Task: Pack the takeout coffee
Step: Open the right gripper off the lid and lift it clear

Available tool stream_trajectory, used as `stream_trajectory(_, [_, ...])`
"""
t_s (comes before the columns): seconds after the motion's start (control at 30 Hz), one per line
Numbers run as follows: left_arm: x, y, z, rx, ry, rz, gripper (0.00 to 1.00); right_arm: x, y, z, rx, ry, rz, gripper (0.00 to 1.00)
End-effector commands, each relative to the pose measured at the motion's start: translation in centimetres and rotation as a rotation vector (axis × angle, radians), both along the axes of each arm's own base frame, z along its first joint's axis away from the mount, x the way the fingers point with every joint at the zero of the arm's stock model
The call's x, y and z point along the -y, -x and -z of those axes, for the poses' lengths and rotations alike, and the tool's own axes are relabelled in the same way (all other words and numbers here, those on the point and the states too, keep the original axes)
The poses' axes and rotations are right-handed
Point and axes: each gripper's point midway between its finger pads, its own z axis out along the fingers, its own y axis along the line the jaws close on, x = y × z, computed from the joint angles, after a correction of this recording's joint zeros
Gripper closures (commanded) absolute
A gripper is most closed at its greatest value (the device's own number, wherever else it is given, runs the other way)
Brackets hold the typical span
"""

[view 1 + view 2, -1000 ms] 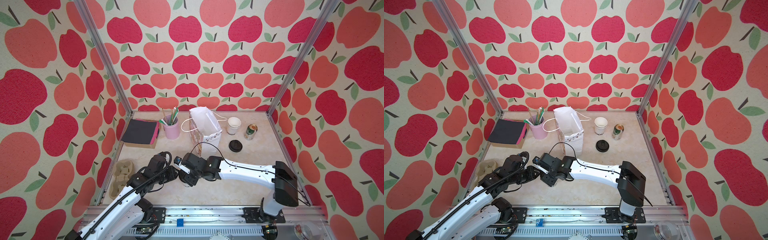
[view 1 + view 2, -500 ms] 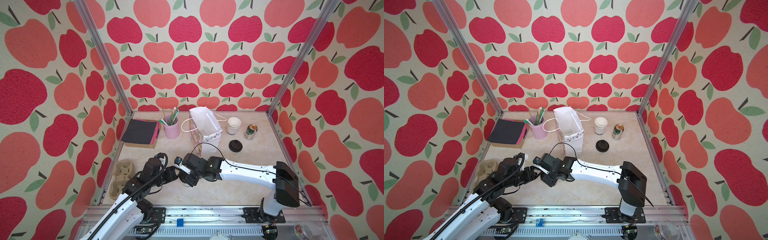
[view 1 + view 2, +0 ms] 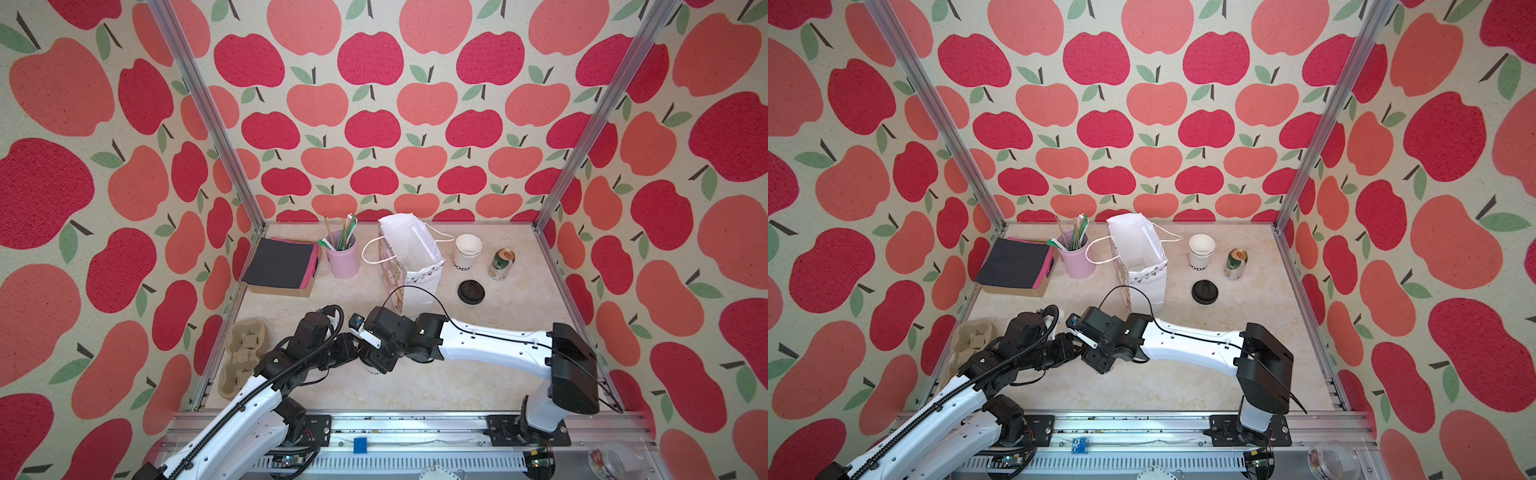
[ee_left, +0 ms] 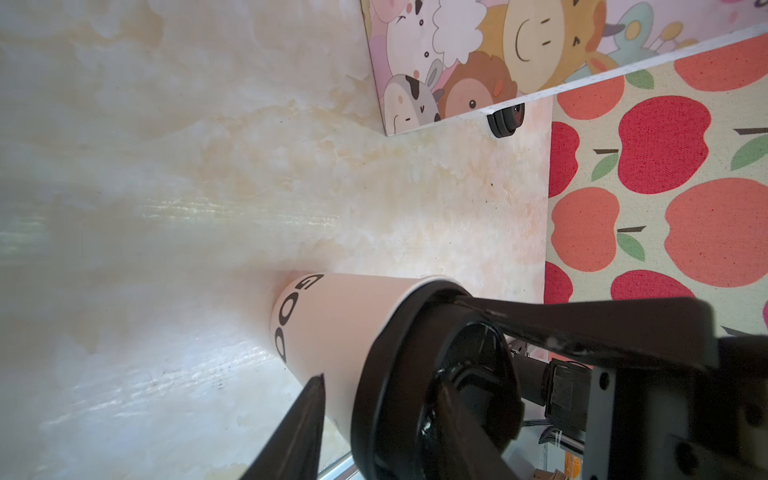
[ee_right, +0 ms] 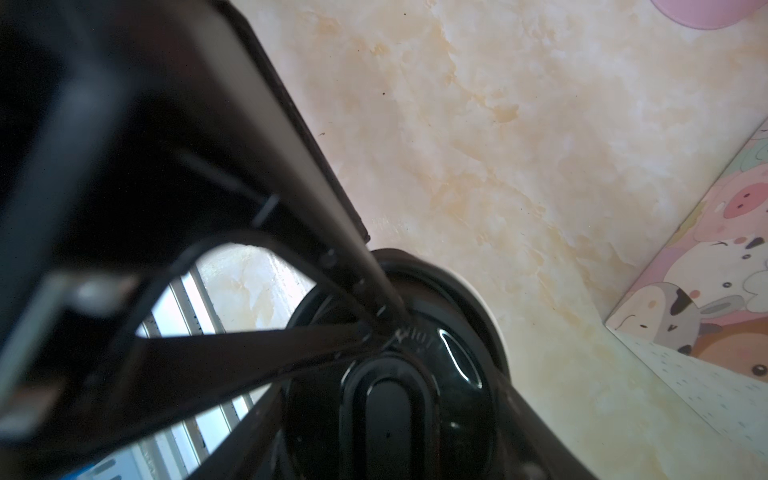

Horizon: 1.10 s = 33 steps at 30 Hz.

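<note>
Coffee (image 4: 332,324) stands upright on the table (image 3: 415,386), in front of the bag (image 3: 409,257) and directly beneath the right gripper (image 3: 374,360). We see that gripper's fingers set wide against opposite sides of the black lid (image 5: 390,407), clasping it. The left gripper (image 3: 351,353) sits level at the cup's side, partly open. We find one of its fingers over the lid and the other beside the white wall just under the rim, gripping nothing.
</note>
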Motion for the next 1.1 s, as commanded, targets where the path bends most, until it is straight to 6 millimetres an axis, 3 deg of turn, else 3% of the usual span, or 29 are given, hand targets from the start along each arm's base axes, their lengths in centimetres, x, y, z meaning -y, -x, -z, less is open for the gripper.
stream_trajectory(0.0, [-1.9, 1.3, 2.7, -0.087, -0.129, -0.024, 0.62, 7.6, 3.1, 9.0, -0.157, 0.395, -0.009, 0.31])
stream_trajectory(0.23, [-2.4, 1.8, 3.3, -0.1, -0.181, -0.021, 0.73, 5.8, 1.8, 6.4, -0.11, 0.276, 0.023, 0.29])
stream_trajectory(0.73, [-3.1, 2.3, 4.4, -0.123, -0.276, -0.004, 0.74, 2.6, -0.5, 1.2, -0.013, 0.051, 0.049, 0.18])
stream_trajectory(1.07, [-3.2, 2.3, 4.2, -0.112, -0.286, 0.002, 0.74, 2.1, -1.0, -2.1, 0.013, -0.084, 0.069, 0.14])
